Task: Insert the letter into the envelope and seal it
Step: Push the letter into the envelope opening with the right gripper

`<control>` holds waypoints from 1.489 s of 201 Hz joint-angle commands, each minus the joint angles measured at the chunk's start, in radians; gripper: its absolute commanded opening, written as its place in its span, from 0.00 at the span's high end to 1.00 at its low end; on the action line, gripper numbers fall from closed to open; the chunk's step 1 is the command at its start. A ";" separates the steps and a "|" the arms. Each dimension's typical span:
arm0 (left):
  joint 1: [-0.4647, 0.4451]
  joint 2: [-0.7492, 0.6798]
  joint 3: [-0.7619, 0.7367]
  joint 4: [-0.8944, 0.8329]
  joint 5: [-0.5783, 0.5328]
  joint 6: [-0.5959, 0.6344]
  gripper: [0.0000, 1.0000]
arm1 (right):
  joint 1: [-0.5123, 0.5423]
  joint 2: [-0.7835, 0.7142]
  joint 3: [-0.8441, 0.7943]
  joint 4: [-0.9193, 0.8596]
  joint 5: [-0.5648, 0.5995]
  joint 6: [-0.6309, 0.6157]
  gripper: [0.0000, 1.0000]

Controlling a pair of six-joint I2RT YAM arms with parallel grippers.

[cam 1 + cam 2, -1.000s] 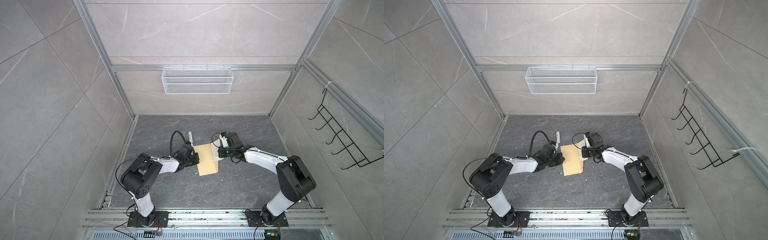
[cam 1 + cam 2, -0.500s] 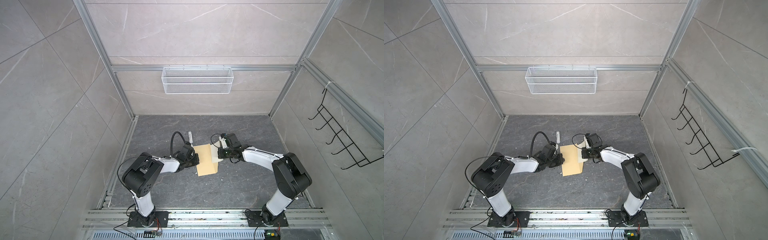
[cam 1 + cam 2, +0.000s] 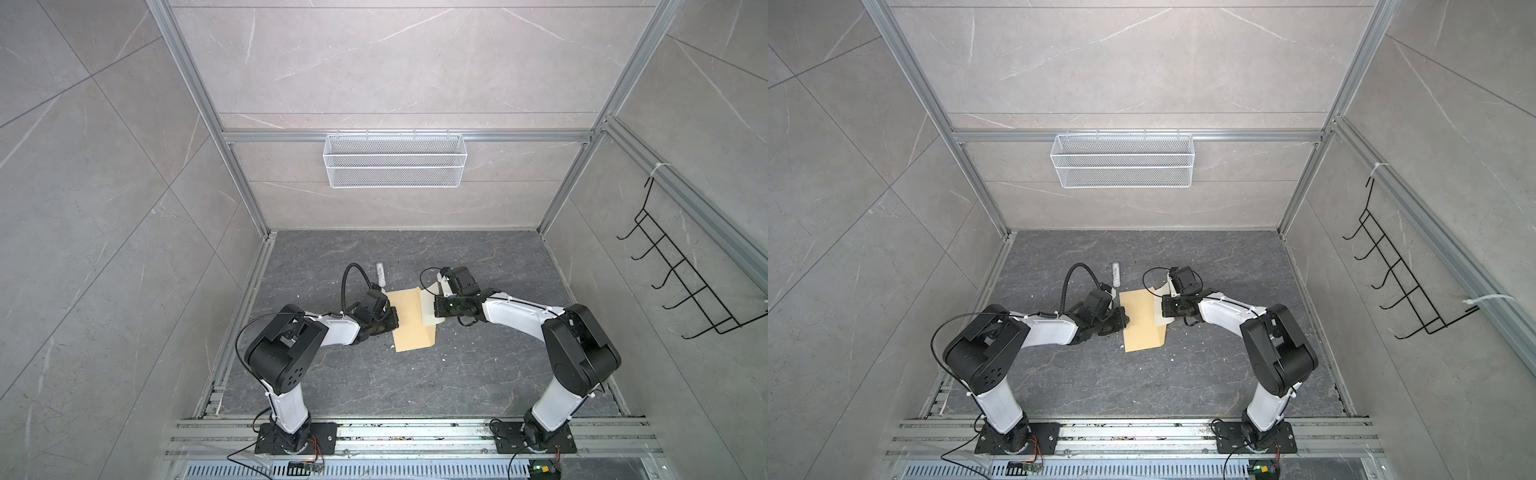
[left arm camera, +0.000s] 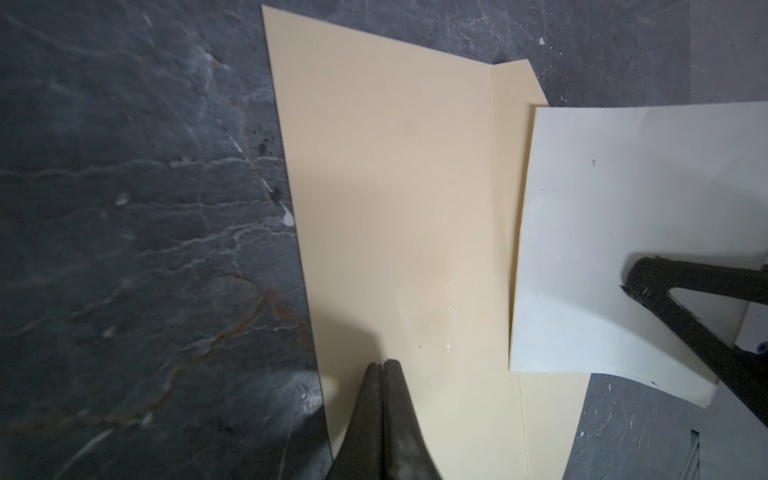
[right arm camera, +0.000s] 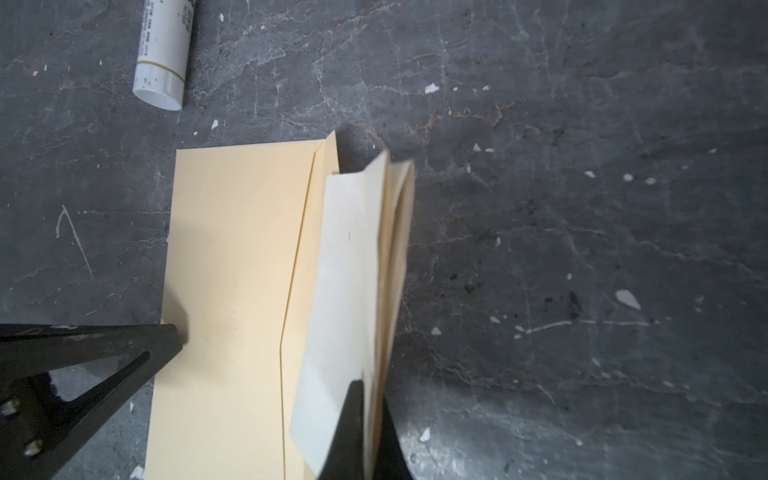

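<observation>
While left jaws press the envelope (image 4: 395, 208), right jaws clamp the letter (image 5: 349, 270).

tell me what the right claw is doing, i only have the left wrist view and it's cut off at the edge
Observer: The right claw is shut on the letter, pinching it near one end.
Operator: is the letter one flat sheet
Observer: No. The right wrist view shows it folded into several layers that loop open behind the pale front panel.
Operator: anything else lying around
Observer: A white tube lies just past the far corner of the envelope, with a gap between them.
</observation>
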 commanded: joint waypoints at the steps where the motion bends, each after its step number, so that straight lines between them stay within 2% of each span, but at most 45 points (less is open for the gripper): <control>1: -0.007 0.031 -0.009 0.020 -0.008 -0.011 1.00 | 0.015 0.028 0.026 -0.020 0.008 0.033 1.00; 123: -0.011 0.053 -0.034 0.071 0.001 -0.040 1.00 | 0.047 0.050 0.046 -0.031 0.010 0.075 1.00; 226: -0.013 0.042 -0.047 0.083 -0.016 -0.046 1.00 | 0.049 0.066 0.082 -0.113 0.048 0.151 1.00; 299: -0.013 0.055 -0.048 0.103 -0.006 -0.054 1.00 | 0.049 0.104 0.084 -0.092 0.006 0.197 1.00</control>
